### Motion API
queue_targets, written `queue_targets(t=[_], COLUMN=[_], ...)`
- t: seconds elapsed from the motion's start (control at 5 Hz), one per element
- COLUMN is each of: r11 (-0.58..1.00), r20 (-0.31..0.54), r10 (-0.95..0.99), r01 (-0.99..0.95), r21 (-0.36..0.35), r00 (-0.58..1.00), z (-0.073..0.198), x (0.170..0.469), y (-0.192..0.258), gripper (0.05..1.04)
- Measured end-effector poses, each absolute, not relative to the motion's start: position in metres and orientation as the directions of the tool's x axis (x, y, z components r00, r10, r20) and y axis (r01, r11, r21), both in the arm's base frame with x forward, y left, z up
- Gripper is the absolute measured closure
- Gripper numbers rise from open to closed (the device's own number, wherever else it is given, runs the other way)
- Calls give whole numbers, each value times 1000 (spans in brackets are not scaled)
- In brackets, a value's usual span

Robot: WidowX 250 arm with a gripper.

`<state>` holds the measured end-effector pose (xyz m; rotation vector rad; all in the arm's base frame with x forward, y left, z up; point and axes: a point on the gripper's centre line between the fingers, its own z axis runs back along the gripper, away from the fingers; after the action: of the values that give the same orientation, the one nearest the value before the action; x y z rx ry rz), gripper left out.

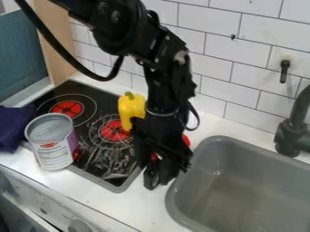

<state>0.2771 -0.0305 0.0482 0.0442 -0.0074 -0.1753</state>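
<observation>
a black claw (158, 178) hangs between stove (84, 129) and grey sink (254, 195), open or closed, i cannot tell; behind it, a partly hidden red object (186, 140); beside the arm, a yellow pepper (129, 111).

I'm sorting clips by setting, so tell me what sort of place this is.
Probably a kitchen, perhaps a toy one: there's a flat black stovetop with red burner centres, a rounded grey sink and a dark curved faucet.
</observation>
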Motion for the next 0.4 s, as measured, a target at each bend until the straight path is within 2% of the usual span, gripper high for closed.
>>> queue_targets(t=[0.2, 0.4], r11=[982, 984], r20=[-6, -22], r10=[-181, -172], r01=[181, 173], r21=[58, 48], r00=[984, 985], z=[51, 56], x=[278, 273], y=[-32, -32], gripper=[695, 729])
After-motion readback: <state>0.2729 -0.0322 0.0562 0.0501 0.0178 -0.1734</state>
